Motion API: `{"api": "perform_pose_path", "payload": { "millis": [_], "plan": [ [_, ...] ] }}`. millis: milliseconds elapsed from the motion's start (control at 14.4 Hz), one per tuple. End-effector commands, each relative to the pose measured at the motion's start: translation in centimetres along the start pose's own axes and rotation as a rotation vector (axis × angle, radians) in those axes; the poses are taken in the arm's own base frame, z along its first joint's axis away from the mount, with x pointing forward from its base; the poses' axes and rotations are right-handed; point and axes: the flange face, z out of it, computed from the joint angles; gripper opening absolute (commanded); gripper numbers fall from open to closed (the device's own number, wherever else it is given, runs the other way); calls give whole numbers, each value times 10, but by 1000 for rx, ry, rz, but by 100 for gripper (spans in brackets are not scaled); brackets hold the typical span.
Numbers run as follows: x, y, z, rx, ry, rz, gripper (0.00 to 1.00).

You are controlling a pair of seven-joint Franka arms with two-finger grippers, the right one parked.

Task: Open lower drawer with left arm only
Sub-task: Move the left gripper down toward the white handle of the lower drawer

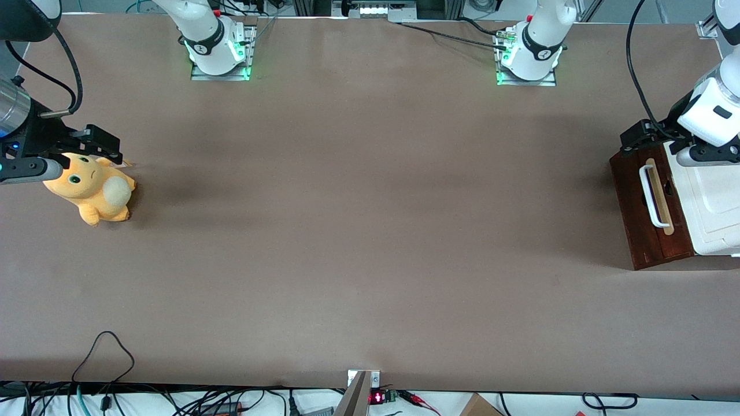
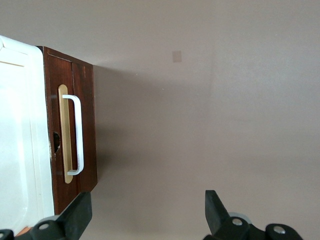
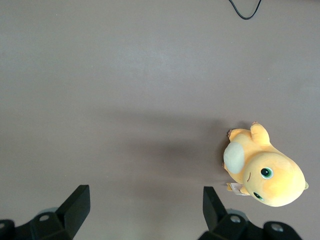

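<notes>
Lower drawer [image 1: 650, 208] at the working arm's end of the surface [image 1: 370, 231], dark reddish-brown front, appears shut flush with the cabinet. White bar handle [image 1: 651, 196] mounted on a pale wood strip [image 1: 661, 196] running along the drawer front; small dark hole visible beside the strip in the wrist view. White cabinet top [image 1: 714, 202] directly above the drawer. Gripper [image 1: 639, 137] of the left arm [image 1: 708, 112] positioned over the cabinet corner farther from the front camera, above and apart from the handle, not touching it. Fingers [image 2: 75, 217] spread wide open, nothing held between them; one finger over the drawer's edge, the other over bare brown surface. Handle untouched. Toward the parked arm's end of the surface, well apart from the drawer, an orange plush toy [image 1: 92, 188] lying on its side. Loose black cable loop [image 1: 104, 352] on the surface near the front camera's edge.
</notes>
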Motion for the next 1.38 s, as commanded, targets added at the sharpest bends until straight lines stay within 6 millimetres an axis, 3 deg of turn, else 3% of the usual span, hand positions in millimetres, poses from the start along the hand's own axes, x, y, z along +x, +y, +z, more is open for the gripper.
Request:
{"api": "perform_pose_path", "payload": {
  "millis": [0,208,623,969,1038,1177,1315],
  "plan": [
    [-3,0,-4,-22,-37,28,100],
    [-2,5,-15,-11,-23,27,100],
    [-11,2,-2,-20,-115,38,100],
    [-6,6,-7,-4,-73,106,100],
    [-6,9,-5,33,-75,112,100],
    [-5,30,8,295,-88,190,100],
    [-3,47,29,480,-96,200,94]
  ]
}}
